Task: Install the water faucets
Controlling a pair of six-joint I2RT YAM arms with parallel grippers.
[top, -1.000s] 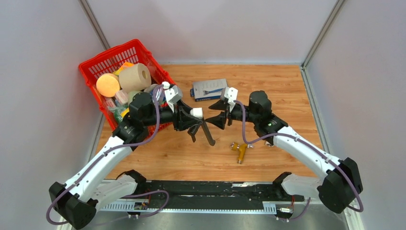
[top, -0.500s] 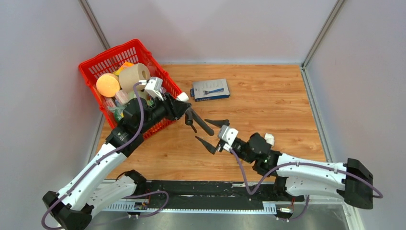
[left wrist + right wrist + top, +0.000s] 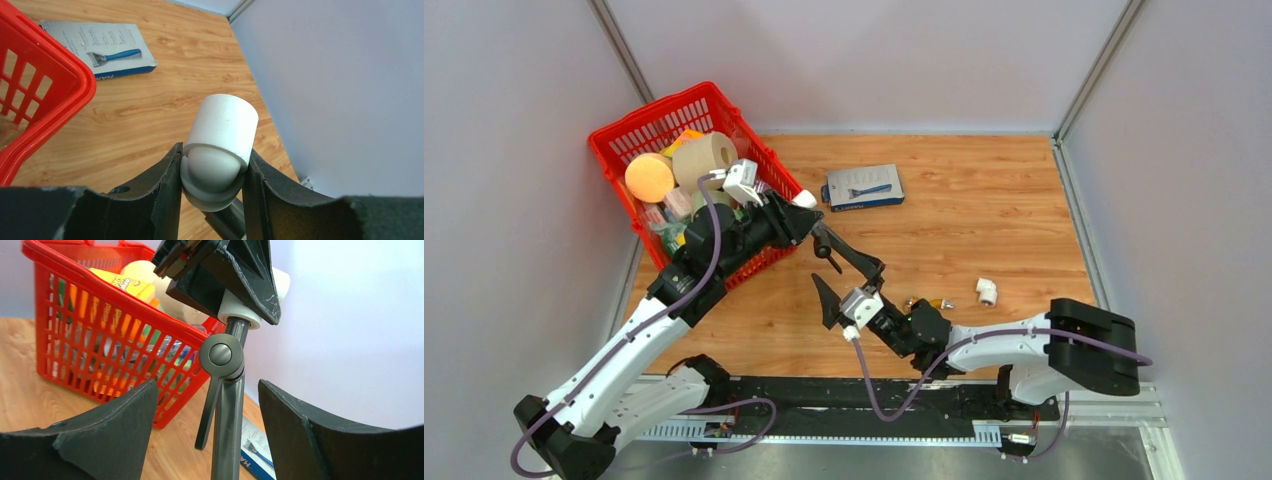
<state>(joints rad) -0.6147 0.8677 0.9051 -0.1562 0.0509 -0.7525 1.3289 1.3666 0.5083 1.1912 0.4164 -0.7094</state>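
Observation:
My left gripper [image 3: 809, 222] is shut on a white plastic elbow fitting [image 3: 222, 135] beside the red basket. The dark grey faucet tube [image 3: 849, 255] sticks out of that fitting, slanting toward the table's middle, its lever handle [image 3: 212, 400] hanging alongside. It also shows in the left wrist view [image 3: 227, 220] below the fitting. My right gripper [image 3: 849, 285] is open just below the tube's free end. In the right wrist view its jaws [image 3: 207, 385] stand wide apart on either side of the tube [image 3: 227, 430], not touching it.
The red basket [image 3: 614, 135] full of household items stands at the back left. A boxed razor [image 3: 864, 187] lies at the back centre. A brass fitting [image 3: 929, 302] lies partly behind my right arm. A loose white elbow [image 3: 986, 291] lies on the wood floor to its right.
My right arm swung a little toward the near edge and turned its open gripper up under the faucet. My left gripper drew back toward the basket with the fitting and faucet.

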